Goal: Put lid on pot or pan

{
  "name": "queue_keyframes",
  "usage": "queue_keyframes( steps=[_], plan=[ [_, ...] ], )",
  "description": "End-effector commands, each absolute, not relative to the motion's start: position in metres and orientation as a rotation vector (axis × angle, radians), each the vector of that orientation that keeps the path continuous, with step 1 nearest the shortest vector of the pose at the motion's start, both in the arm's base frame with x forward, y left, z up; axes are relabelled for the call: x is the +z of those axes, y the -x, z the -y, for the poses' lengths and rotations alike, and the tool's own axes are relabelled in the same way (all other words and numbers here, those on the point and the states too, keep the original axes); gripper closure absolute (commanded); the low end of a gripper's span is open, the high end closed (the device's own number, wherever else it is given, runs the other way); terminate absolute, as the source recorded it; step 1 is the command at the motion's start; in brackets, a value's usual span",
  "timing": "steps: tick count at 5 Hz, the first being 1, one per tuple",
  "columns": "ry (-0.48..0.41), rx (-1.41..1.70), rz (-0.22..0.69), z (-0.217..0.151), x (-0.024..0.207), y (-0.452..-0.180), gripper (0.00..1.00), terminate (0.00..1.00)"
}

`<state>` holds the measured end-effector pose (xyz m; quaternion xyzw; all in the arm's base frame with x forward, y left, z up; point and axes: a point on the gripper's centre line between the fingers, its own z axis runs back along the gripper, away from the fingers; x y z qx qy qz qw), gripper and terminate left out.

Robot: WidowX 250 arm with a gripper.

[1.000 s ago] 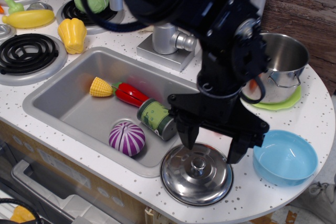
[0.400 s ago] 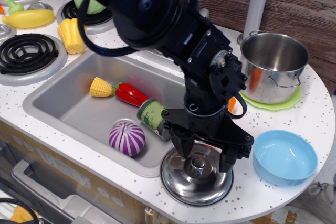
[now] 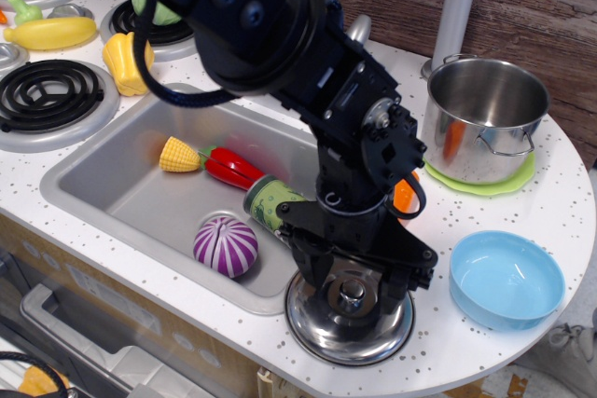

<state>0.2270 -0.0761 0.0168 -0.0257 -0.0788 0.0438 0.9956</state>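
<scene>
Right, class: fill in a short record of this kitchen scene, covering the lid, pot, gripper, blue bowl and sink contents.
lid: lying on the counter in front of the sink, knob up
pot: uncovered, on a green mat
gripper: lowered over the lid's knob, fingers either side; contact unclear
blue bowl: right of the lid, empty
sink: holds corn, a red pepper, a green can and a purple onion

A toy play kitchen is shown: a speckled white counter [image 3: 560, 202] is fitted with a grey sink [image 3: 112, 184] and black coil burners [image 3: 47, 95]. Plastic play food is seen, such as corn [image 3: 179, 155], a yellow pepper [image 3: 128, 61] and a purple onion [image 3: 226, 245]. A wood-plank wall [image 3: 541, 6] is seen behind.
</scene>
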Motion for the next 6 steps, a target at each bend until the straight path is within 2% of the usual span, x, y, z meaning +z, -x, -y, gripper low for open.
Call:
queue_keyframes(
  steps=[1, 2, 3, 4, 5, 6],
  plan=[
    [0.070, 0.098, 0.192, 0.075, 0.012, -0.232, 1.00, 0.00],
    [0.077, 0.111, 0.200, 0.077, 0.004, -0.236, 1.00, 0.00],
    [0.067, 0.113, 0.198, 0.077, 0.005, -0.235, 1.00, 0.00],
    [0.036, 0.099, 0.173, 0.076, 0.022, -0.236, 1.00, 0.00],
    [-0.038, 0.086, 0.114, 0.072, 0.070, -0.244, 1.00, 0.00],
    [-0.103, 0.094, 0.116, 0.077, 0.116, -0.262, 1.00, 0.00]
  ],
)
